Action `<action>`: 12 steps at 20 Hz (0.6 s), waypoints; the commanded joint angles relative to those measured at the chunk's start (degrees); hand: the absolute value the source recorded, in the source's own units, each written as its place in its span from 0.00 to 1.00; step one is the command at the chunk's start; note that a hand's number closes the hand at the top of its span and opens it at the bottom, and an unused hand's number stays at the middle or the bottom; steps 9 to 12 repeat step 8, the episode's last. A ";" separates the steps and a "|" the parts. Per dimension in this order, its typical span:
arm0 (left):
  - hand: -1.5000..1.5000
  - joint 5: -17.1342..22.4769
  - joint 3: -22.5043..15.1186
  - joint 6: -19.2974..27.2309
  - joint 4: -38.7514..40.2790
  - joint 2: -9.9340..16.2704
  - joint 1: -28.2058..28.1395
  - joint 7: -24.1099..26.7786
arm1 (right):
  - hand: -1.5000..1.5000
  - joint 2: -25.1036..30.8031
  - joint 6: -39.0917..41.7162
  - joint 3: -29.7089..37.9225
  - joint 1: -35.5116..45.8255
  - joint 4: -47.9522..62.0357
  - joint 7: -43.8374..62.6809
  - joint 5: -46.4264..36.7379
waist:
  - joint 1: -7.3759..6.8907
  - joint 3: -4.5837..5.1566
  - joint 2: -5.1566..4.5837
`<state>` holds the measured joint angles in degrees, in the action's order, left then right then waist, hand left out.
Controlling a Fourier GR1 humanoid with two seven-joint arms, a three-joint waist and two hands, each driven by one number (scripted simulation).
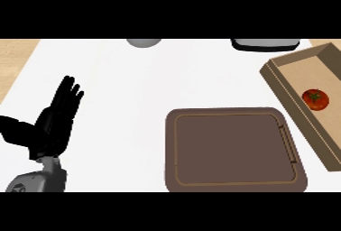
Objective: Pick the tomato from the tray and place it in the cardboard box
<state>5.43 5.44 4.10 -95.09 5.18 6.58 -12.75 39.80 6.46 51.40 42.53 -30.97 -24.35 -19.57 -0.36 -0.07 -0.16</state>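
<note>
**Tomato in box, tray bare**

Left hand (57, 119) at the view's left edge over the white bench (126, 99), fingers straight and spread, holding nothing. Brown tray (233, 149) at centre. Tomato (315, 99) lies inside the cardboard box (283, 76), far right.

Left of the brown tray (233, 149), the left hand (53, 124) was matte black with slim fingers, and its forearm (36, 180) was grey and rounded.

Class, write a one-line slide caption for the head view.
Tomato lies in the cardboard box beside the brown tray; left hand rests open at left.
</note>
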 commanded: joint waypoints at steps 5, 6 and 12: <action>0.50 -0.71 -1.16 0.79 -3.90 -0.42 -1.42 -1.83 | 0.00 8.52 5.70 2.88 -6.23 7.25 -6.98 6.38 | -0.45 -0.05 -0.07; 0.50 0.74 0.94 -0.53 1.31 -0.08 -0.21 2.06 | 0.00 7.21 3.63 1.23 -5.54 7.20 -7.73 6.58 | -0.29 0.01 -0.10; 0.50 -0.98 -0.76 0.44 -0.77 -0.04 0.52 -0.50 | 0.00 5.16 3.86 2.34 -9.13 8.96 -13.15 7.78 | -0.33 -0.05 -0.13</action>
